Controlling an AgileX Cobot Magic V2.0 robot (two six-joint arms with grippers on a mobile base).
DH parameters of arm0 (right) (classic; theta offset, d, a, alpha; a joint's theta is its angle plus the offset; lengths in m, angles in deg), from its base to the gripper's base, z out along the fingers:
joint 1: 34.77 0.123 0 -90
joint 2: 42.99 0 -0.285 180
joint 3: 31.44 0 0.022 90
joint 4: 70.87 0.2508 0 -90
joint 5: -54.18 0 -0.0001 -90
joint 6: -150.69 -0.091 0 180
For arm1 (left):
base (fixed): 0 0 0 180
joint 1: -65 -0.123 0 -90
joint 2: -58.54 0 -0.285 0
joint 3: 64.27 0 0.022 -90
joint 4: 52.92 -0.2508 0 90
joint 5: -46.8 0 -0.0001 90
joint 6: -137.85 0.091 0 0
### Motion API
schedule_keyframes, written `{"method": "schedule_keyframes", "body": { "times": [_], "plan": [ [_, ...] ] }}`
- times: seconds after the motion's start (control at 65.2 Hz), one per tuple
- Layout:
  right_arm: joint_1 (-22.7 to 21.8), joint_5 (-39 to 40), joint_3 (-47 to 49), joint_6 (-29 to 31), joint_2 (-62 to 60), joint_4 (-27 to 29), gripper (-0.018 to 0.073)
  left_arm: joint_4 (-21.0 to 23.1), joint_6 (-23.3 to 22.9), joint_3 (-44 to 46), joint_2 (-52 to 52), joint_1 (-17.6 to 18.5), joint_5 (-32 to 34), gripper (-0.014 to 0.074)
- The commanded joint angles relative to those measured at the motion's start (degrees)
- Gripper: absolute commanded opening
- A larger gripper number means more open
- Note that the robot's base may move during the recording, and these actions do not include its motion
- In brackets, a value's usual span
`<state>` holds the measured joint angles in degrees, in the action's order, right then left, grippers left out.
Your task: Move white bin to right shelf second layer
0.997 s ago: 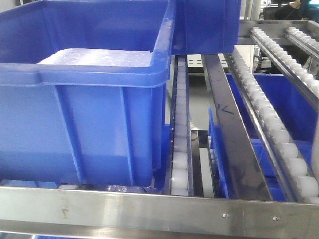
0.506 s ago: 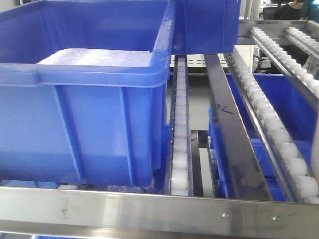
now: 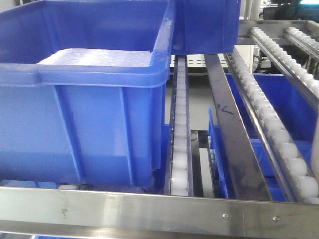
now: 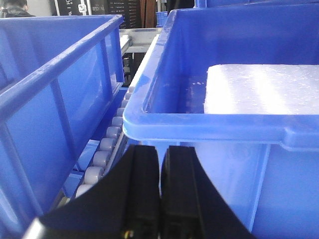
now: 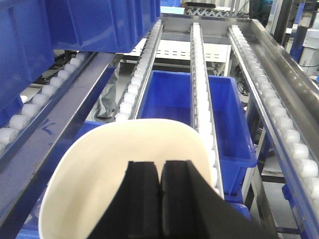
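In the right wrist view, the right claw [image 5: 160,199] is pinching the near rim of the white bin [image 5: 99,184], which is filling the lower centre of the frame above the roller rails [image 5: 199,74]. In the left wrist view, the left claw [image 4: 159,191] is sitting at bottom centre with its fingers pressed together on nothing, just below the rim of a blue crate [image 4: 209,124] holding a white foam block [image 4: 261,94].

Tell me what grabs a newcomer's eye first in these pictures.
The big blue crate fills the front view's left, with a white foam slab inside it. In the right wrist view, the white bin sits just beyond the right end effector, above white roller tracks.
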<state>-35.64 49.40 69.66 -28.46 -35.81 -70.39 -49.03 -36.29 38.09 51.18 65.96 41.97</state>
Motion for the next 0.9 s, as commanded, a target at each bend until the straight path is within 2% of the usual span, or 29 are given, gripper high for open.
{"method": "schedule_keyframes", "body": {
  "times": [0.0, 0.889],
  "plan": [
    [0.21, 4.78, 0.89, -0.21, -0.92, -0.48, 0.0057, 0.35, -0.15, -2.11, 0.75, 0.01, 4.83, 0.0085],
    [0.21, 4.78, 0.89, -0.21, -0.92, -0.48, 0.0057, 0.35, -0.15, -2.11, 0.75, 0.01, 4.83, 0.0085]
  ]
}}
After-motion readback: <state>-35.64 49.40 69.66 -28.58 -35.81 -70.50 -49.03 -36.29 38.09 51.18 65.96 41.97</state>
